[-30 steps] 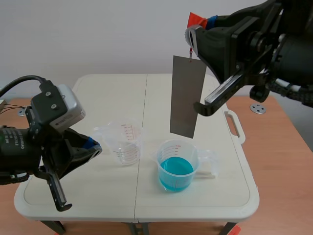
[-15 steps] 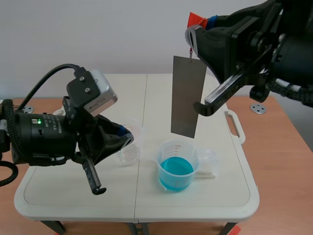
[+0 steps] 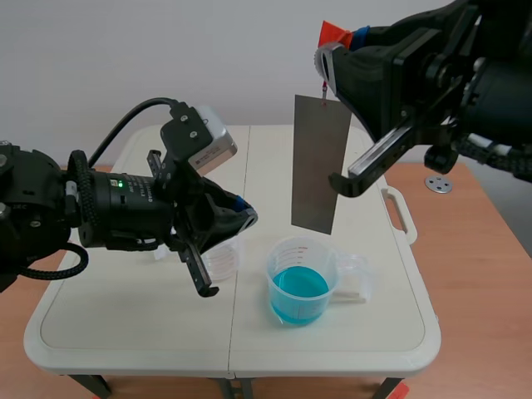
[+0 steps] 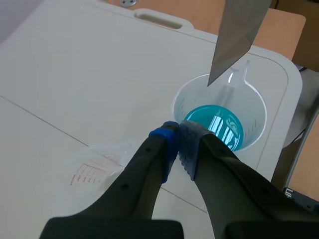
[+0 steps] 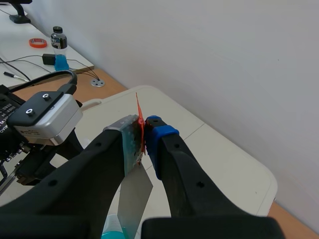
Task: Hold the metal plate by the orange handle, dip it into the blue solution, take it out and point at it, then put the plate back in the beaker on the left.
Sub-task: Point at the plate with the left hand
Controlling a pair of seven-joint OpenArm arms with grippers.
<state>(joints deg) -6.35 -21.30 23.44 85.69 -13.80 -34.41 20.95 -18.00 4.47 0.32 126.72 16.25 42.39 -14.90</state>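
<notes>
Scene view first. The right arm point(image 3: 432, 75) is up high, coming in from the right, and the right jaws are clamped on the orange handle point(image 3: 334, 34). The metal plate point(image 3: 320, 165) hangs straight down, clear of the liquid, its bottom edge above the beaker of blue solution point(image 3: 301, 283) on the white surface point(image 3: 399, 324). The left arm point(image 3: 108, 208) reaches across from the left. The left jaws are pinched together on nothing, tips aimed at the plate's lower half but short of it. The empty beaker point(image 3: 223, 262) sits half hidden under that arm.

In the left wrist view the pads meet tip to tip. The plate's lower corner point(image 4: 234, 40) is ahead, and the beaker of blue solution point(image 4: 219, 122) is just beyond the tips.

In the right wrist view the orange handle point(image 5: 140, 117) is squeezed tight between the jaws, with the metal plate point(image 5: 133, 191) dangling beneath.

This looks like the pointing step. The plate hangs from a thin link and would likely swing if nudged, so bring the tips close and stop short. The right arm should hold steady over the blue beaker so any drips fall into it. The left arm needs to stay off the empty beaker below.
</notes>
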